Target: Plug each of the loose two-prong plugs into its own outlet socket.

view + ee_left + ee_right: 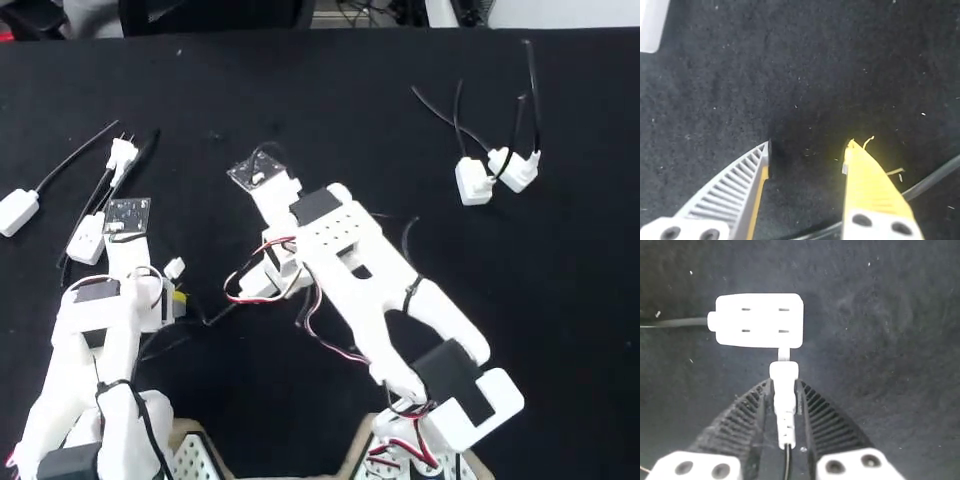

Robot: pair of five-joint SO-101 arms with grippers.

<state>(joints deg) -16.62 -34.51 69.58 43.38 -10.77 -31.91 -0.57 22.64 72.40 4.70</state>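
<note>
Plug (784, 385) in right jaws, at socket (759, 321)

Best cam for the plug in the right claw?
Right wrist view: white two-prong plug clamped in the right claw, prong against the white four-slot socket block. High view: the arm covers it. Left wrist view faces black cloth.

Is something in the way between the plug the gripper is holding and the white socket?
No, nothing visible is in the way. The plug in the right gripper points straight at the socket, and its metal tip reaches the socket's side.
</note>
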